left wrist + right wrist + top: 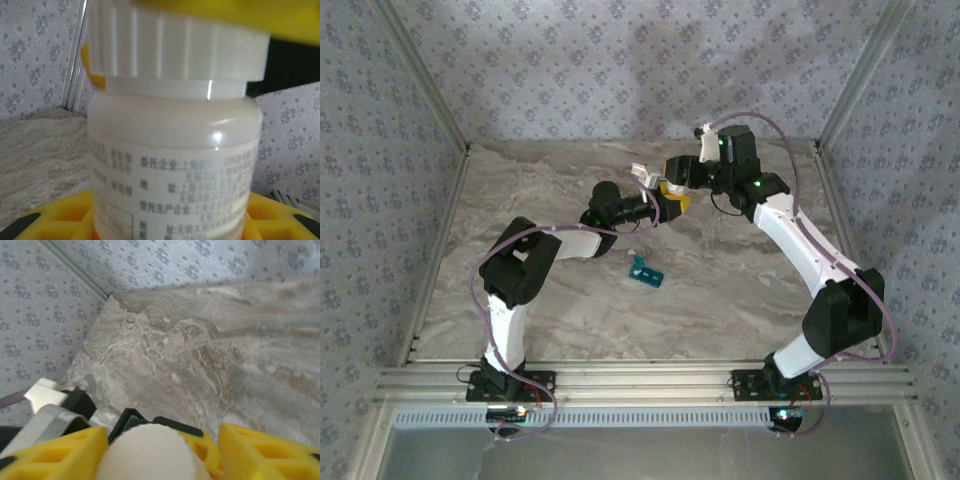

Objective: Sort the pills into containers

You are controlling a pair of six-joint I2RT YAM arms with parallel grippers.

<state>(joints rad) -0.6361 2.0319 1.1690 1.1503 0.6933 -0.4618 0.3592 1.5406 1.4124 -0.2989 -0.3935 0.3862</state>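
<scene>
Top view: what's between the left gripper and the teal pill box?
Bare marble tabletop, nothing else, from the left gripper down to the pill box; the top view shows that stretch.

Glossy white plastic bottle [175, 130] with ribbed cap [175, 45], teal plastic containers [646, 272] on a smooth marble-patterned table [740, 295].

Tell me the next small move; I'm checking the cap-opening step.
Probably keep opening the right gripper around the cap: the cap sits on the bottle that the left gripper holds, and the right jaws straddle it with a gap.
</scene>
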